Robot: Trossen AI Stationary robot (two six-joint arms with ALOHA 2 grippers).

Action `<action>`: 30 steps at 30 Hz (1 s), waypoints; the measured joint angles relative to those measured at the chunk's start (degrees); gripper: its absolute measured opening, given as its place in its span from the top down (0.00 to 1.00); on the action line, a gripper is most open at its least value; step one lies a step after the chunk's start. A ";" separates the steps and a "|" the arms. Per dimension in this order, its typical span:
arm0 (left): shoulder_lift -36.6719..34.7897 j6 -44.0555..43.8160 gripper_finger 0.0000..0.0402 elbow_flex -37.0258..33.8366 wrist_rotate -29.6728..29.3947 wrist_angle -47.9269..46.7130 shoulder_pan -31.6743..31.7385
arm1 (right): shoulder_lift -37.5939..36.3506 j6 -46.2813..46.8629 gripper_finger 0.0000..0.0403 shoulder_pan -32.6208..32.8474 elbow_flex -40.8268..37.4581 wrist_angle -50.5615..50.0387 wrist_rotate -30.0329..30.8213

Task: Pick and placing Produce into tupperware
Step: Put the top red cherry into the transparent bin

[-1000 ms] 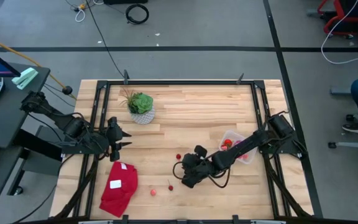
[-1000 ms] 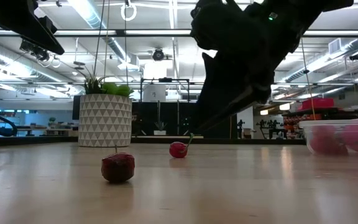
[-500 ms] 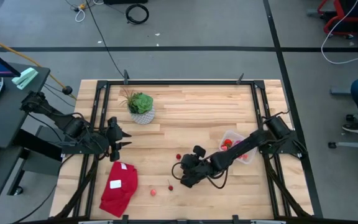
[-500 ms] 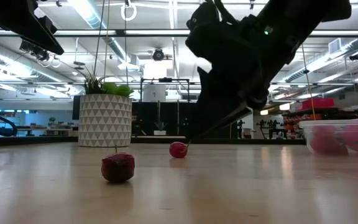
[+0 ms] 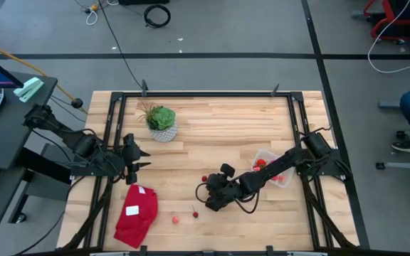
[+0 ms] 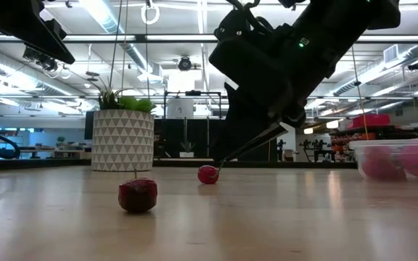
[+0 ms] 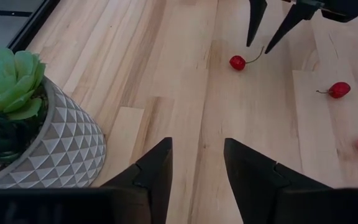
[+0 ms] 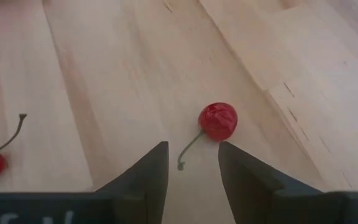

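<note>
A red cherry [image 8: 218,121] with a thin stem lies on the wooden table, also visible in the high view as the cherry [image 5: 204,179] and in the low view as the cherry [image 6: 207,174]. My right gripper [image 8: 192,149] is open and low, just short of the cherry, with the stem's free end between its fingertips. In the high view, my right gripper [image 5: 208,188] sits near the table's middle. The clear tupperware [image 5: 272,168] holds several red pieces. A second stemmed red piece [image 5: 195,212] and a pink one [image 5: 176,220] lie nearer the near edge. My left gripper [image 7: 197,146] waits open at the left.
A potted plant [image 5: 162,122] in a white patterned pot stands toward the far left. A red cloth [image 5: 135,213] with a white label lies at the near left. The table's black frame [image 5: 205,93] runs round the edges. Bare wood lies between the cherry and the tupperware.
My right gripper has crept toward the table's left and slightly down toward the cherry. Its fingertips now reach the cherry's stem. The cherry and the other pieces have stayed where they were.
</note>
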 joint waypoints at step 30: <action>-0.01 0.00 0.63 0.00 0.02 0.00 -0.01 | 0.00 -0.52 0.99 -3.10 0.00 0.02 -7.45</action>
